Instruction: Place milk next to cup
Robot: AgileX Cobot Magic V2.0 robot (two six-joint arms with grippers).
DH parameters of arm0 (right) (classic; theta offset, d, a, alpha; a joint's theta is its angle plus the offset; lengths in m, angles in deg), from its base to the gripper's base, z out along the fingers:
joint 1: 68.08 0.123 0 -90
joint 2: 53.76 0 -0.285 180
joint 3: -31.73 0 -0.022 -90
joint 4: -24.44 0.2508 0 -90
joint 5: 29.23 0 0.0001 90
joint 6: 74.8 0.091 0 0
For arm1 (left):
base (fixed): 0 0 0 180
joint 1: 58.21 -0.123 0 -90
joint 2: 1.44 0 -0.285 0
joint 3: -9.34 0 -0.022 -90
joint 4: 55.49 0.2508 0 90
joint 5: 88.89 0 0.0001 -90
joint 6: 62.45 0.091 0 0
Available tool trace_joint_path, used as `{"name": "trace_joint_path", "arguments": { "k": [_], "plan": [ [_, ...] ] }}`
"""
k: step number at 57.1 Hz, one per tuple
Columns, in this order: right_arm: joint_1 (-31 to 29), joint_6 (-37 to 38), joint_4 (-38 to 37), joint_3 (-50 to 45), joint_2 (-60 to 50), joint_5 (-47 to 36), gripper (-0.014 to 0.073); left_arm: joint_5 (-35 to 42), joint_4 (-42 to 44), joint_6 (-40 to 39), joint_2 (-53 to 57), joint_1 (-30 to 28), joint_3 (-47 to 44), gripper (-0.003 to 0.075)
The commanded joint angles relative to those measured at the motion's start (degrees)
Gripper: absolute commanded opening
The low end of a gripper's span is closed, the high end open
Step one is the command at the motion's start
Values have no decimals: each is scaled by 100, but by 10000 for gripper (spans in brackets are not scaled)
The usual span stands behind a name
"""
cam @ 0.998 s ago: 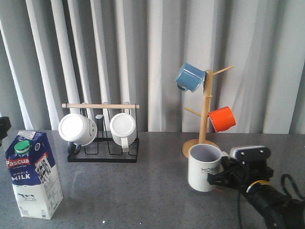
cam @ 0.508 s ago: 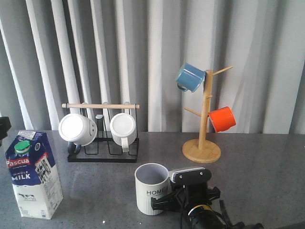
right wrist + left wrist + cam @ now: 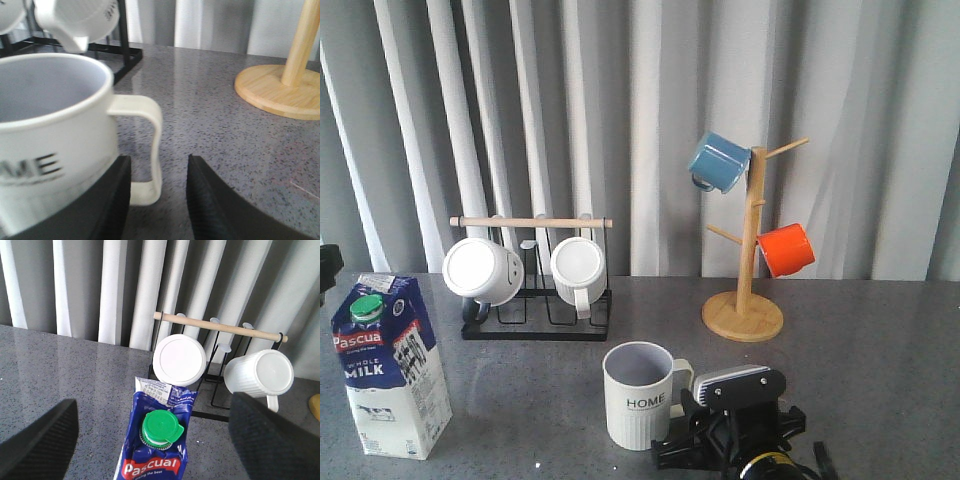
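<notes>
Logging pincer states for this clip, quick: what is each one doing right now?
Left pincer: open, poised short of the milk, holding nothing.
Right pincer: open, straddling the handle of the cup, not clamped.

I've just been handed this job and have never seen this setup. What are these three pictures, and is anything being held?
It is a robot with two arms, each ending in jaws. The wide picture looks forward over the grey table. The other two come from cameras on each wrist.

On the table: the milk carton on the left, the cup marked HOME near the middle, a black rack with two white mugs behind, and a wooden mug tree with a blue and an orange mug.

The left gripper is open short of the carton, holding nothing. The right gripper sits open by the cup's handle, which lies between its jaws but isn't squeezed.
</notes>
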Motion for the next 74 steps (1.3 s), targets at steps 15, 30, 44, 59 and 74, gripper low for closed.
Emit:
{"name": "trace_joint_path", "arguments": {
  "k": [15, 30, 44, 59, 74],
  "plan": [
    [-859, 259, -1914, -208, -2422, 1418, 296, 468, -25, -33, 100, 14, 213, 594],
    [-1696, 1125, -2786, -208, -3944, 1662, 274, 468, -25, -33, 100, 14, 213, 594],
    [-1920, 1147, -2883, -208, -4578, 1990, -12, 468, -25, -33, 100, 14, 213, 594],
    [-1914, 1135, -2879, -216, -4578, 1952, -8, 468, -25, -33, 100, 14, 213, 594],
    [-1914, 1135, -2879, -216, -4578, 1952, -8, 468, -25, -33, 100, 14, 213, 594]
  ]
}}
